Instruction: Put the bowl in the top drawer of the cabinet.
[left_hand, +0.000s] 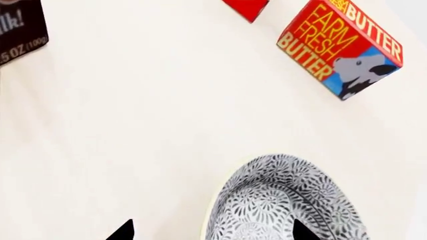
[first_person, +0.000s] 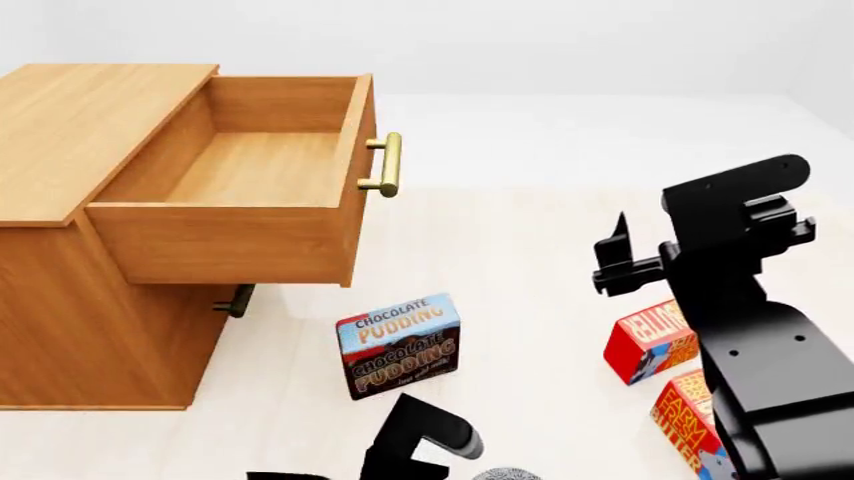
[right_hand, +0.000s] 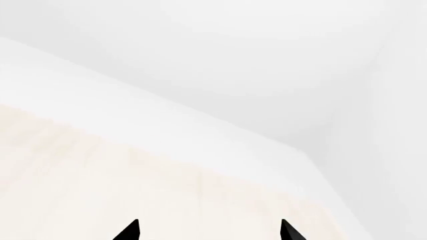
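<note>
— Where am I looking from on the head camera?

— From high up, forward and down over the pale table (first_person: 534, 250). I see the cabinet (first_person: 80, 300) at the left with the top drawer (first_person: 254, 170) pulled out, and my right arm (first_person: 747, 330) fills the right side.

— And the left wrist?

— It looks almost straight down at the table, close in: the bowl (left_hand: 280, 200) fills the lower part, and a butter box (left_hand: 340, 47) sits farther off. The head view shares that box (first_person: 687, 425) and a sliver of the bowl (first_person: 507, 474).

— The right wrist?

— It faces out across bare tabletop toward a white wall.
</note>
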